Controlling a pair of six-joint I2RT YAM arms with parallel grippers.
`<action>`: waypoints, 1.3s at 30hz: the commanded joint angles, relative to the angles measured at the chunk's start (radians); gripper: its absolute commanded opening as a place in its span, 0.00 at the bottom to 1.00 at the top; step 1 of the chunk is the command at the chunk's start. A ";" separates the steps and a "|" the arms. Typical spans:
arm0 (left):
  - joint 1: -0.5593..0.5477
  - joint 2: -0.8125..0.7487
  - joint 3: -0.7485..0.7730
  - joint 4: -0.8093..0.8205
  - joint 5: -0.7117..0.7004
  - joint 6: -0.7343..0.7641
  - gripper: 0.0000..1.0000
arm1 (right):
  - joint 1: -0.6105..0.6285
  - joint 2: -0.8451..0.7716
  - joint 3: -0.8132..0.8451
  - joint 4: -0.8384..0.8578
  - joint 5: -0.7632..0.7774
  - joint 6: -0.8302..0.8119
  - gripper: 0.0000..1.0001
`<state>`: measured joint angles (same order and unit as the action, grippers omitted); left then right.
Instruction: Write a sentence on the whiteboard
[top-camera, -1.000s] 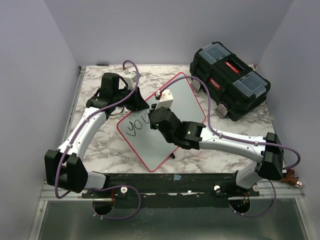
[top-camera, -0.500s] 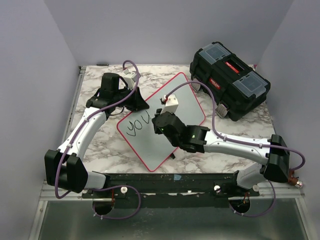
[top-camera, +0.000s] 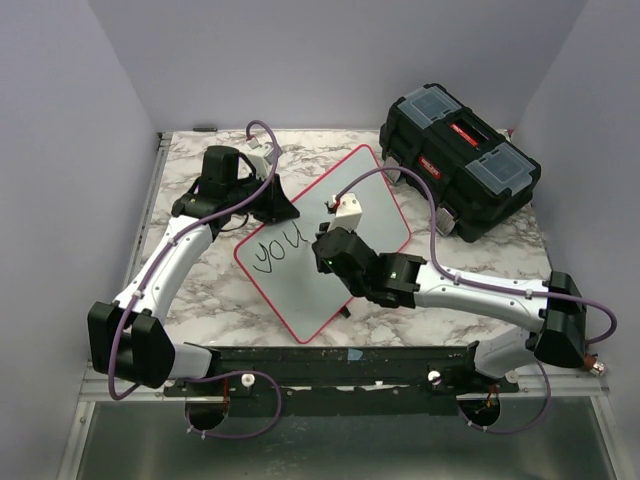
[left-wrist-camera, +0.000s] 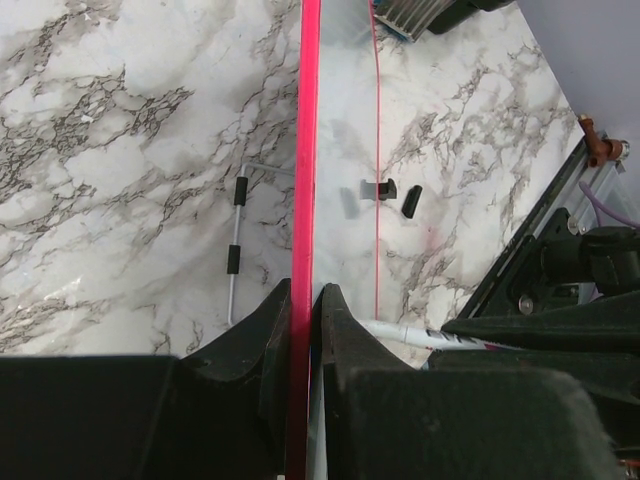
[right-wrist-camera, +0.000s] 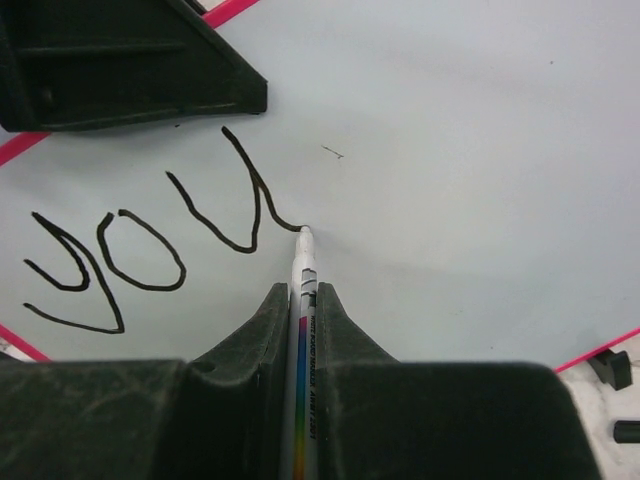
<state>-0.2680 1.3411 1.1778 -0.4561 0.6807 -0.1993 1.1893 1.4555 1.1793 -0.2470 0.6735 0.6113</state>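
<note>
The word "you" (right-wrist-camera: 182, 265), handwritten in black, stands on the whiteboard (right-wrist-camera: 450, 120); print on the marker (right-wrist-camera: 305, 340) is unreadably small.

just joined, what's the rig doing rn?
The left fingers are clamped on the red rim of the whiteboard, holding it in place. The right fingers grip a marker whose tip touches the board at the tail of the "u". Only the word "you" is written. A black toolbox sits at the far right, untouched.
</note>
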 joint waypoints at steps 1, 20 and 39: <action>-0.025 -0.032 -0.015 -0.065 -0.048 0.078 0.00 | -0.006 -0.049 0.043 -0.047 0.078 -0.058 0.01; -0.036 -0.072 -0.027 -0.058 -0.059 0.079 0.00 | -0.132 -0.138 0.008 0.146 -0.068 -0.175 0.01; -0.039 -0.068 -0.026 -0.061 -0.063 0.084 0.00 | -0.174 -0.040 0.017 0.272 -0.238 -0.174 0.01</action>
<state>-0.2905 1.2884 1.1702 -0.4816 0.6636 -0.1883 1.0260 1.3945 1.1877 -0.0261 0.4740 0.4404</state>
